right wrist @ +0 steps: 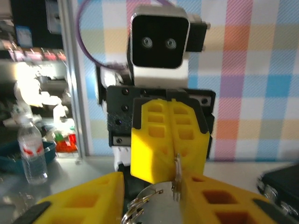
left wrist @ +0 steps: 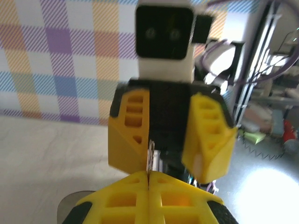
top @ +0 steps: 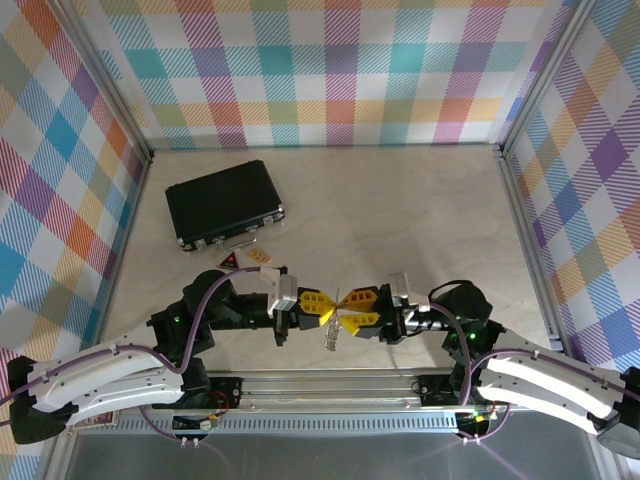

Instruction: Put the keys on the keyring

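Pinched edge-on in the closed left tool [right wrist: 173, 163], well above the tabletop [top: 400, 220], leaving the keyring [right wrist: 159, 196] dangling free. Met head-on by the right tool [left wrist: 168, 165], spread apart around that loop (probably seeking a fresh grip). Cannot make out the key.

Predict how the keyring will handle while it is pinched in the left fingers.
Probably stiff: the keyring holds its curved loop below the shut left fingers. Likely slippery and apt to swing: it is bare shiny metal, pinched at one thin edge, and the right fingers stand open beside it.
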Robot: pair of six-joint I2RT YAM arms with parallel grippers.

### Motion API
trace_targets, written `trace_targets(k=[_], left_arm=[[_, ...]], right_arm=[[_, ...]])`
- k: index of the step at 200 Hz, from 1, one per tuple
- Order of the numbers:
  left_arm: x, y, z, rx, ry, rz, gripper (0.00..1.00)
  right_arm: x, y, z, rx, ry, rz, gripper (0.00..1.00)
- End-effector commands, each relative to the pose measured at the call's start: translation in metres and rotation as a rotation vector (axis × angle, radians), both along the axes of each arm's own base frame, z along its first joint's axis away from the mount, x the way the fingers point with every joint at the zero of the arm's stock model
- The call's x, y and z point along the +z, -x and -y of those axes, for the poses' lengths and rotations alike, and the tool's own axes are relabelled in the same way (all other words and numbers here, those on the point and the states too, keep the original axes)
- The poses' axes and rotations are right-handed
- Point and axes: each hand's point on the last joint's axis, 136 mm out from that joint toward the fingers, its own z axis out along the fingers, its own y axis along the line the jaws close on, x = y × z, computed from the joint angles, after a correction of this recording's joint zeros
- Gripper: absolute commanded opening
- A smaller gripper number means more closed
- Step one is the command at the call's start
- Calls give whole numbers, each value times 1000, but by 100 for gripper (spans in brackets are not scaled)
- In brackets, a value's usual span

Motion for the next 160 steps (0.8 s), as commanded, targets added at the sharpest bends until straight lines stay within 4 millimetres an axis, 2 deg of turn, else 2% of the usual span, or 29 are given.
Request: trace_targets(k=[1,28,61,94,160], left_arm=[[3,-11,-8,81,-71,55,0],[-5,-13,-12,95,-134,74,0],[-9,-14,-11,94,-157,78,0],[-13,-13,-10,85,-171,70,0],[-14,-11,-8,72,-166,66,0]], right_arm=[[-6,-1,9,-56,133,56,40],[-8,-7,15,-111,213,80,44],[-21,-15,7,-121,302,50,44],[-24,-19,2,-127,299,37,37],[-24,-23,-3,-134,274,19,32]])
